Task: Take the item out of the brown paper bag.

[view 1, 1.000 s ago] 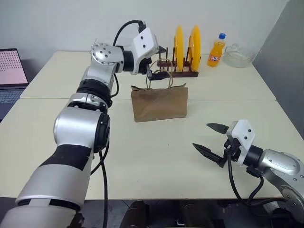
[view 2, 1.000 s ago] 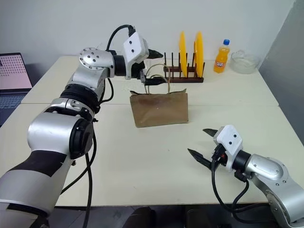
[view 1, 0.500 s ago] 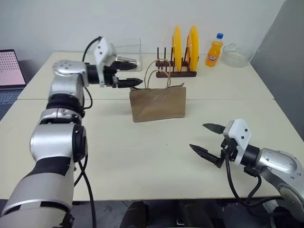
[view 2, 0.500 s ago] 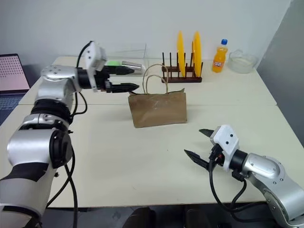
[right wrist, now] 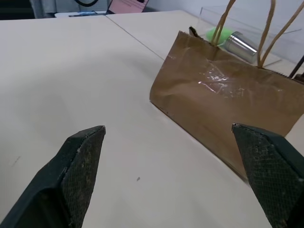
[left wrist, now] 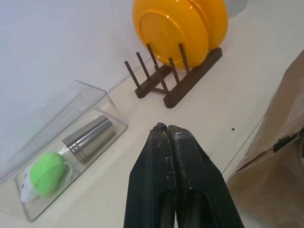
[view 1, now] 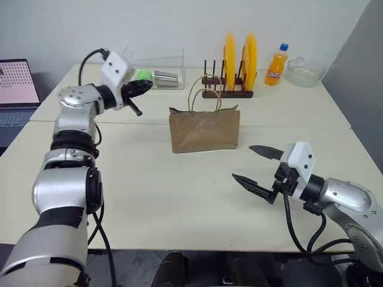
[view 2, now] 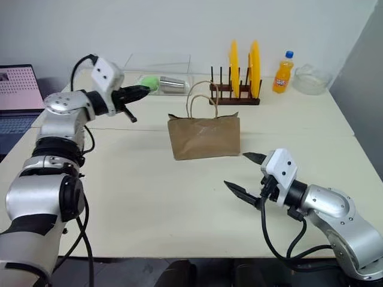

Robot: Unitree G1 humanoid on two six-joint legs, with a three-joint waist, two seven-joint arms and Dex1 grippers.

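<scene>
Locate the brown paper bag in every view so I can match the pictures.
Left eye view: brown paper bag, table centre.
Right eye view: centre, ahead of the plate rack.
Left wrist view: right edge.
Right wrist view: upper right.
Shared landmark: the green ball in the clear box.

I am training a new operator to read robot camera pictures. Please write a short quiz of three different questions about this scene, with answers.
1. True or false: the left gripper has its fingers shut with nothing between them.
2. Which stands nearer the crinkled brown paper bag: A, the right gripper, or B, the orange soda bottle?
3. How many yellow plates stand in the dark wooden rack?

Key: 1 true; 2 A; 3 two.
</scene>
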